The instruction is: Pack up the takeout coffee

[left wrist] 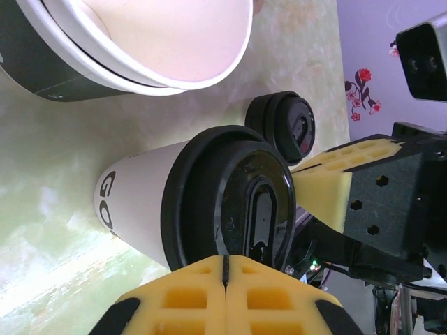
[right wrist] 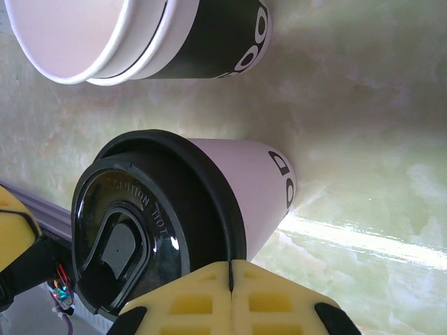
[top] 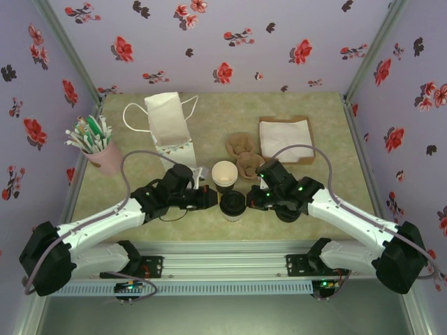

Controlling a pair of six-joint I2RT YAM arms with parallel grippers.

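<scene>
Takeout coffee (top: 232,204) sits between left claw (top: 211,199) and right claw (top: 252,201) (both closed).

— That lid (right wrist: 133,230) on the takeout coffee (right wrist: 244,181), plastic?
— Glossy plastic; its wall's smooth paper. The bench (right wrist: 363,105) shines like polished stone; pads (right wrist: 188,300) on the right end effector (right wrist: 229,269) look matt, foamy.

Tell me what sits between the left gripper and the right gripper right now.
The lidded takeout coffee stands between the left gripper and the right gripper in the top view. Both grippers are shut, one at each side of its lid.
</scene>
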